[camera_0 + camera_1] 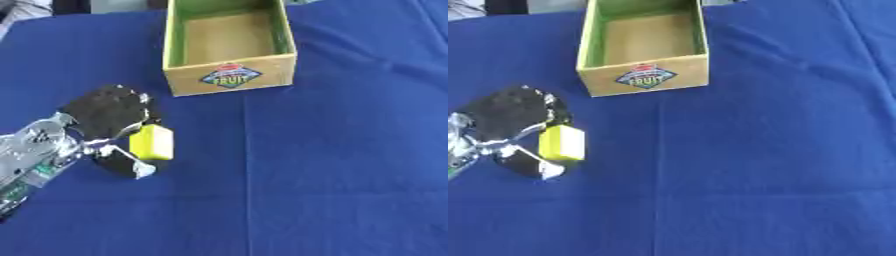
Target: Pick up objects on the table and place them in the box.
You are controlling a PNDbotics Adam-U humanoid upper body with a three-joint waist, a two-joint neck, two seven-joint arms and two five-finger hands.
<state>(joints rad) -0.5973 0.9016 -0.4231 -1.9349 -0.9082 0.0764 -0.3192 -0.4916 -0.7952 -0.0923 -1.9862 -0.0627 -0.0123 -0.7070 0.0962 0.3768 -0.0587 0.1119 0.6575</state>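
Pinching the yellow block (151, 142), the left robot hand (105, 117) could drop it short of the box (229, 77) up-right.

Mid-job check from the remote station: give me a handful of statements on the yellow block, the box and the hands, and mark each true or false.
1. The left hand has its fingers and thumb around the yellow block. True.
2. The yellow block is already inside the box. False: it is at the left hand, over the blue cloth, nearer the camera than the box and to its left.
3. The box's inside shows nothing in it. True.
4. The right hand is reaching towards the box. False: no right hand shows in either view.
5. The box's near face carries a label reading FRUIT. True.
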